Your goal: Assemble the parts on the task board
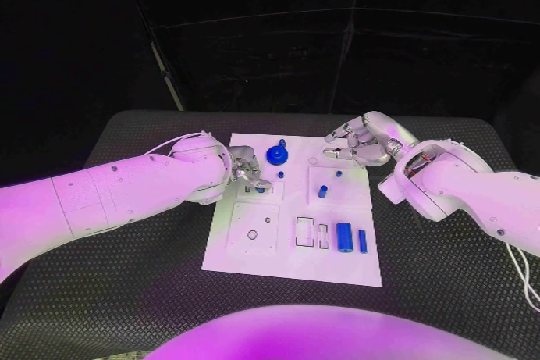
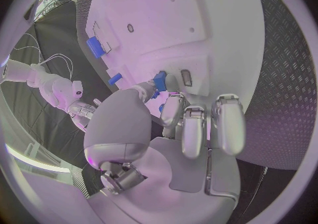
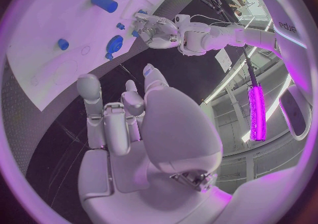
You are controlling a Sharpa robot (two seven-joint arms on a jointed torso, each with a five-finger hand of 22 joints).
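Presently, the left hand (image 1: 246, 166) is resting over the board (image 1: 242, 258) at its left edge, toward the far end. Its fingertips (image 2: 174, 108) are opening beside a small blue part (image 2: 159, 80) there, and the left wrist view is showing the part close to the thumb and fingers, sitting right at the board surface. Whether the part is lying on the board or standing in it, I cannot tell.

Just beside that hand, toward the far edge, a round blue part (image 1: 277, 155) is lying on the board, with a tiny blue piece (image 1: 282, 173) near it. Further along, in the middle of the board, a short blue peg (image 1: 323, 192) is standing upright. Toward the near right corner, a blue block (image 1: 343, 237) and a slimmer blue bar (image 1: 362, 239) are lying side by side, just beside some rectangular slots (image 1: 306, 230). A square plate with a hole (image 1: 254, 228) is occupying the near left corner.

The right hand (image 1: 362, 141) is hovering at the far right corner of the board, gripping nothing. Its fingers (image 3: 89, 92) are loosely curled and apart, and the right wrist view is showing them above the table (image 1: 135, 297), apart from every part.
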